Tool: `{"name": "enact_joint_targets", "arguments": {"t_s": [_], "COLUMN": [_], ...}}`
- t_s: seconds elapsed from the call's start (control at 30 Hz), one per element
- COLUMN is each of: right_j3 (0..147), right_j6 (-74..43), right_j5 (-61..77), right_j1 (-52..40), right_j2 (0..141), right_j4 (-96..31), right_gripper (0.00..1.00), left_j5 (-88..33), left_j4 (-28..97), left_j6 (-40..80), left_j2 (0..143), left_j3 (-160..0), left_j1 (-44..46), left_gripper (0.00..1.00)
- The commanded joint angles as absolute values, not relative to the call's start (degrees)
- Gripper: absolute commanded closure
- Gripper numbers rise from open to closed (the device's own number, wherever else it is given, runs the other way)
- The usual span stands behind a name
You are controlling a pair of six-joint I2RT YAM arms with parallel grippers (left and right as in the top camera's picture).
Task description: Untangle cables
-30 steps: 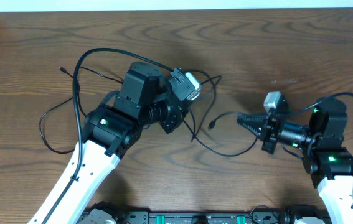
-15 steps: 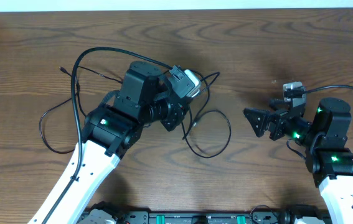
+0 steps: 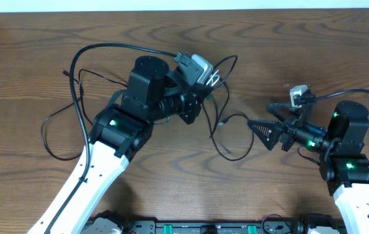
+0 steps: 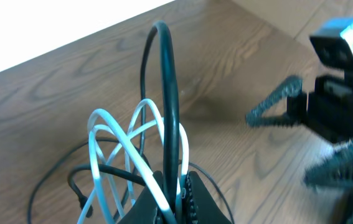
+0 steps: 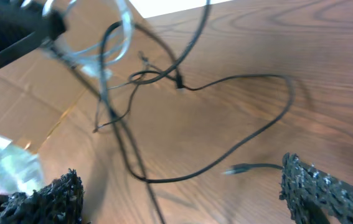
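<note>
Left hand (image 4: 176, 186) clamped on the white cable (image 4: 111, 134) and a black cable (image 4: 167, 93); right hand (image 5: 184, 188) spread wide, empty, a black cable loop (image 5: 251, 77) hanging in the air ahead of it.

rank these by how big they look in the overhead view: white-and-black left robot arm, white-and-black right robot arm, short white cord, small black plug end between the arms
1. white-and-black left robot arm
2. white-and-black right robot arm
3. short white cord, partly hidden at the left arm's tip
4. small black plug end
</note>
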State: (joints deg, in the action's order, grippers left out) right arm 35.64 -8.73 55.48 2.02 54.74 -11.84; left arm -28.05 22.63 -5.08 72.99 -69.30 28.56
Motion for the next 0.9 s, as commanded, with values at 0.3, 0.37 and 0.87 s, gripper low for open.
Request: {"name": "enact_joint_targets", "arguments": {"t_s": [0.3, 0.37, 0.87], "right_j3": [36.32, 36.32, 36.29], "right_j6": [-8.95, -8.95, -8.95], "right_j5": [64.69, 64.66, 57.63], "right_j1": [0.45, -0.32, -2.46], "right_j2": [54.65, 54.65, 55.02], "right_j4": [-8.69, -7.94, -7.01], "right_gripper": [0.01, 0.01, 0.09], "left_j5": [-31.29, -34.30, -38.17], "left_j4": [18.76, 17.08, 13.26], "left_j6": [12.64, 12.62, 16.64], "left_j2": [76.53, 76.53, 76.53], "left_j3": [-70.74, -70.74, -70.74], "left_j1": [28.47, 28.47, 33.80], "left_gripper": [0.92, 0.92, 0.92]}}
